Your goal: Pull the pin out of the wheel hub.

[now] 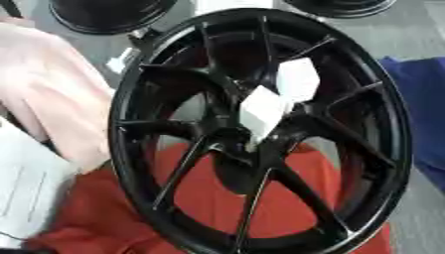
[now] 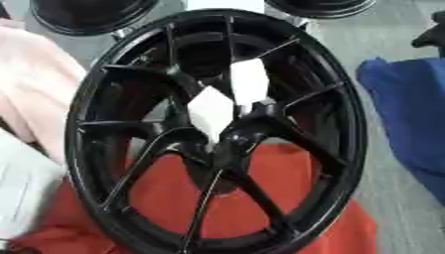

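A large black multi-spoke wheel [image 1: 260, 134] stands tilted in the middle of both views, its face toward me. At its hub [image 1: 235, 136] are two white angular pieces: one [image 1: 260, 113] sits right over the hub centre, the other [image 1: 296, 79] just above and to the right of it. I cannot make out whether either is the pin. No robot hand shows near the wheel in either view.
A red cloth [image 1: 287, 198] lies under and behind the wheel. Pink fabric [image 1: 52, 94] and a white sheet [image 1: 26, 188] lie to the left, blue fabric [image 2: 408, 109] to the right. More black rims [image 1: 109, 15] stand at the top. A dark shape [image 2: 431, 32] shows at the right edge.
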`<state>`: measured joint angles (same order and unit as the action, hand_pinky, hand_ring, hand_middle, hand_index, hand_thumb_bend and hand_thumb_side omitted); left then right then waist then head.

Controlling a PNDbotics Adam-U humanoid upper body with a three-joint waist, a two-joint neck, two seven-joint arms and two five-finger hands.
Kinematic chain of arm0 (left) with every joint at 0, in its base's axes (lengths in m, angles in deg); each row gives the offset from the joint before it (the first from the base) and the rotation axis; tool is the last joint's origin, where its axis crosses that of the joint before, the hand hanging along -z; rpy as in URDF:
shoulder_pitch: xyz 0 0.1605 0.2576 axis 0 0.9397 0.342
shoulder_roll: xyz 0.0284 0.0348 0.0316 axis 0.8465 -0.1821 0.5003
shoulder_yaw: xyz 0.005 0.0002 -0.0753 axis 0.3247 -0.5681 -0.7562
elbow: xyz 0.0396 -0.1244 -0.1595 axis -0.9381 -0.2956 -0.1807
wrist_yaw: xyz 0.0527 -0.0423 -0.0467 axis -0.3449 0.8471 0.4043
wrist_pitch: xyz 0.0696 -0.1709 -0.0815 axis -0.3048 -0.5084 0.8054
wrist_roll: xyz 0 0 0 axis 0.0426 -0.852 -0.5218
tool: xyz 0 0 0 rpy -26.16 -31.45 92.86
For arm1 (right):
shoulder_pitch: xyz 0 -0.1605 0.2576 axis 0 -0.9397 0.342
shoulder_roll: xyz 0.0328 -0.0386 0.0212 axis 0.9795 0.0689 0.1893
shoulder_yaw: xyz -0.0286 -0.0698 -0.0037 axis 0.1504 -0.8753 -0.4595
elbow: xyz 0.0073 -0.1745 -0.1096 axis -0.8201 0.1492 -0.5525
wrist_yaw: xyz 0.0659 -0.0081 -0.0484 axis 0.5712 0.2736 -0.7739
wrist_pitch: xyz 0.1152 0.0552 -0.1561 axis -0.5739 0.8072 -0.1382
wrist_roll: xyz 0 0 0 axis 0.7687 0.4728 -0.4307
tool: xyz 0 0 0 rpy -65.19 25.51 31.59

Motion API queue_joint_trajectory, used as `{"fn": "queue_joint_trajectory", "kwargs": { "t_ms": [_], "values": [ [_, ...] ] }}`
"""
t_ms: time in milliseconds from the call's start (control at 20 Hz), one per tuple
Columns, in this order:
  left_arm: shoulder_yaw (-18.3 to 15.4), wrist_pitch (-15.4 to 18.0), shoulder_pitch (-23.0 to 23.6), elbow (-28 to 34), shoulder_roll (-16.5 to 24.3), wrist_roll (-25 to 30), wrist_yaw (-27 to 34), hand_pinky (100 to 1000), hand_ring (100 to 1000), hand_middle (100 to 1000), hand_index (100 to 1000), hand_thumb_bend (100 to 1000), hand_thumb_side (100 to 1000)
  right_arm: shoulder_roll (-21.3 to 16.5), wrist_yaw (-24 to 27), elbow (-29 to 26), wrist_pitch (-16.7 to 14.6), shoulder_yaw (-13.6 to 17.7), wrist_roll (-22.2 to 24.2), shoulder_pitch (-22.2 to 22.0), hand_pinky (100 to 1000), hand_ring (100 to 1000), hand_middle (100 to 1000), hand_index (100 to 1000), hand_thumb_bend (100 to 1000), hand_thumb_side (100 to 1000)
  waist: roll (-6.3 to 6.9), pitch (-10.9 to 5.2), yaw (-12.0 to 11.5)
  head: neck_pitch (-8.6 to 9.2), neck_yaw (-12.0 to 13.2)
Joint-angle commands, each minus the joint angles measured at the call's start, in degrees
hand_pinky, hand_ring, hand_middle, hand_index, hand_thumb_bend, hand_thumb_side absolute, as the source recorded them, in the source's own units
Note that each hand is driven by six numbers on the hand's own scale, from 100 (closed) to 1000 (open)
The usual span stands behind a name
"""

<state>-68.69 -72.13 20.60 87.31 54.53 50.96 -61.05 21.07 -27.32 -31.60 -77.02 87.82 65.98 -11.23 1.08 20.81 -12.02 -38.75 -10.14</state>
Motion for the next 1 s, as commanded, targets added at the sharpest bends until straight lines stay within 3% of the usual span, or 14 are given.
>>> {"fn": "queue_joint_trajectory", "kwargs": {
  "t_ms": [50, 200, 350, 550, 600, 850, 950, 1000],
  "values": [
    [-0.5, 0.0, -0.2, 0.7, 1.3, -0.2, 0.1, 632, 622, 580, 789, 297, 592, -2.2, 0.5, -0.6, -0.6, 0.6, 0.0, 0.0, 863, 707, 610, 776, 100, 436, -0.14, -1.45, 0.0, -0.38, -0.2],
    [-0.5, 0.0, -0.2, 0.7, 1.3, -0.2, 0.1, 632, 622, 579, 788, 297, 592, -2.4, 0.8, -0.7, -0.7, 0.7, -0.1, 0.3, 861, 701, 609, 775, 100, 424, -0.23, -1.37, -0.1, -0.29, -0.3],
    [-0.4, -0.1, 0.1, 0.7, 1.5, -0.1, 0.1, 631, 621, 579, 790, 297, 595, -3.9, 0.5, -1.3, -1.6, 0.6, 0.1, 0.8, 860, 705, 614, 776, 100, 348, -0.29, -1.38, 0.0, -0.42, -0.3],
    [-0.5, 0.0, 0.7, 0.6, 1.9, -0.2, 0.0, 631, 621, 579, 789, 294, 595, -10.0, -2.0, -3.4, -6.6, 0.0, 1.0, 1.7, 860, 731, 641, 781, 100, 177, -0.38, -1.46, 0.1, -0.6, -0.4],
    [-0.5, 0.0, 0.8, 0.5, 2.0, -0.2, 0.0, 632, 621, 579, 790, 297, 599, -12.3, -3.3, -3.7, -8.2, -0.3, 1.5, 1.9, 859, 742, 656, 781, 100, 100, -0.43, -1.52, 0.1, -0.74, -0.3],
    [-0.6, 0.0, 1.4, 0.3, 2.5, -0.2, -0.1, 632, 621, 578, 790, 294, 604, -23.6, -9.0, -1.6, -17.4, -2.3, 7.1, 4.8, 860, 771, 695, 786, 100, 111, -0.73, -1.79, 0.2, -1.19, -0.7],
    [-0.6, -0.2, 1.5, 0.1, 2.7, -0.1, -0.1, 632, 621, 579, 790, 295, 607, -27.9, -10.4, 0.8, -21.1, -3.4, 11.5, 6.7, 863, 783, 714, 791, 100, 171, -0.86, -1.92, 0.3, -1.47, -0.5],
    [-0.6, -0.3, 1.5, 0.1, 2.8, -0.1, -0.1, 632, 621, 579, 790, 294, 608, -29.6, -10.6, 2.0, -22.8, -3.9, 13.7, 7.5, 863, 788, 721, 793, 100, 242, -0.93, -1.95, 0.3, -1.52, -0.4]
  ]
}}
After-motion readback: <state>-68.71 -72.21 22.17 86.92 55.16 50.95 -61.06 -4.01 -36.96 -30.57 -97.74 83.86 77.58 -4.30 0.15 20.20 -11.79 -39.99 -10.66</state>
